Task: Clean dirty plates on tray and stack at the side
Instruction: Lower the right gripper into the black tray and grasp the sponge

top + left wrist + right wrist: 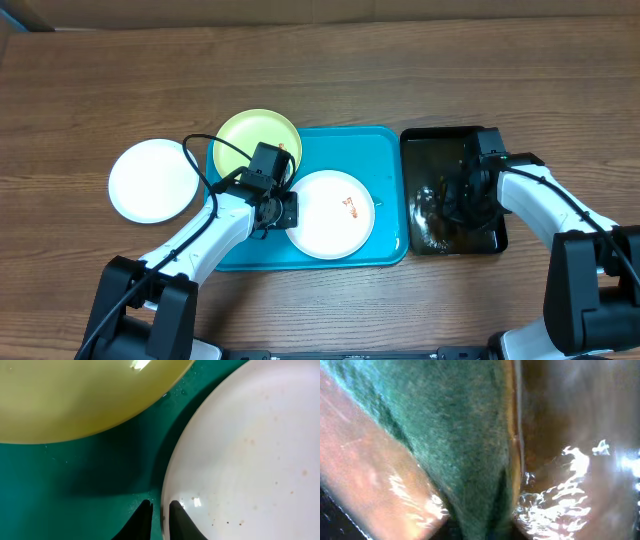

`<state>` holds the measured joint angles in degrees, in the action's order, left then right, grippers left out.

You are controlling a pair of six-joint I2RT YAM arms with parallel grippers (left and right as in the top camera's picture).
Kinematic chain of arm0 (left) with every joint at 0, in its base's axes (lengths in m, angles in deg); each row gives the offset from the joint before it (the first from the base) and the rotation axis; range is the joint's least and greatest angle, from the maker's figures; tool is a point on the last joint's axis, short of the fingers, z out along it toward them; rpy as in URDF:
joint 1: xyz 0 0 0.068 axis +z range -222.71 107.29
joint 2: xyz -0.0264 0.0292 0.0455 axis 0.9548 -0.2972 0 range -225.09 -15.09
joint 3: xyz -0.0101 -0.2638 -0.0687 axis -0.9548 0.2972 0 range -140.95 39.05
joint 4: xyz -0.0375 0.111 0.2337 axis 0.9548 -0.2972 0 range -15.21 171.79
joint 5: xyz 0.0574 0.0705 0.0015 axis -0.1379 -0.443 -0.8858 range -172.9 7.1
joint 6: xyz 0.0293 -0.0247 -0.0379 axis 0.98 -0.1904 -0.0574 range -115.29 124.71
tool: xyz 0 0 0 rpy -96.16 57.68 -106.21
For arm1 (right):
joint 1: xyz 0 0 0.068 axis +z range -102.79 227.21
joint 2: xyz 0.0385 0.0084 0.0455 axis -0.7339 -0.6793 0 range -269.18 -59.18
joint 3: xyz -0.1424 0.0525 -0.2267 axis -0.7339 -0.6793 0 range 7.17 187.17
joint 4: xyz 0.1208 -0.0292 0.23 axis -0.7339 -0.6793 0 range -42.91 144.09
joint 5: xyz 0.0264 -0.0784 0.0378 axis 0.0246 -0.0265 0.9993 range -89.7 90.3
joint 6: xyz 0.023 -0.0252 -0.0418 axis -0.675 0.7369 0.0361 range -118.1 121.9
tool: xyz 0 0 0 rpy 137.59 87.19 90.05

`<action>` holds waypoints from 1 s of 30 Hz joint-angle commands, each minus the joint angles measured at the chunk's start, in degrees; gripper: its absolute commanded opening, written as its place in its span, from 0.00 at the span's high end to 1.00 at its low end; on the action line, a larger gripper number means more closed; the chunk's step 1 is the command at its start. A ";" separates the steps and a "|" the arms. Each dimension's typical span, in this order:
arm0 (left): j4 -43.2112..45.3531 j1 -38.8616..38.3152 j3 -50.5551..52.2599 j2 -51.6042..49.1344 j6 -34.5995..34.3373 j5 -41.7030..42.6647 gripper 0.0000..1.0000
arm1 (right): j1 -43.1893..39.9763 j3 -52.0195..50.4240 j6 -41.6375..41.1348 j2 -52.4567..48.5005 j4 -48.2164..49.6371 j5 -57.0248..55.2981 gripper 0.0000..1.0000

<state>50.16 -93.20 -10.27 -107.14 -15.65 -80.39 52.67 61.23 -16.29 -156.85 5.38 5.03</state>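
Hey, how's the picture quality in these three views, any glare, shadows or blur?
Overhead: evenly lit and sharp, glints on the wet black tray. Left wrist: the yellow-green plate throws a dark shadow on the turquoise tray; glare spot on the white plate. Right wrist: sponge too close, soft focus, bright wet highlights.

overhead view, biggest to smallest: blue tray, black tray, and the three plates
1. Large turquoise rectangular plastic tray
2. Narrower black rectangular tray
3. Unranked, alike: plain round white plate on the table, smeared round white plate, pale yellow-green round plate (partly under the left arm).
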 commanded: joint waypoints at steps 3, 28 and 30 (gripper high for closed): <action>0.17 0.22 0.11 -0.55 0.87 -0.59 0.84 | 0.17 5.40 0.85 0.55 -3.69 0.66 0.31; 0.00 0.22 0.35 -0.57 0.90 -0.59 0.80 | 0.87 1.01 -3.08 0.46 9.25 2.19 0.48; 0.04 0.22 0.72 -0.57 0.90 -0.61 0.79 | 0.87 1.01 -3.08 0.46 9.16 2.23 0.61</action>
<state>50.13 -93.20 -10.27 -107.14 -15.63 -80.39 53.26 62.58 -18.98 -156.85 14.43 6.17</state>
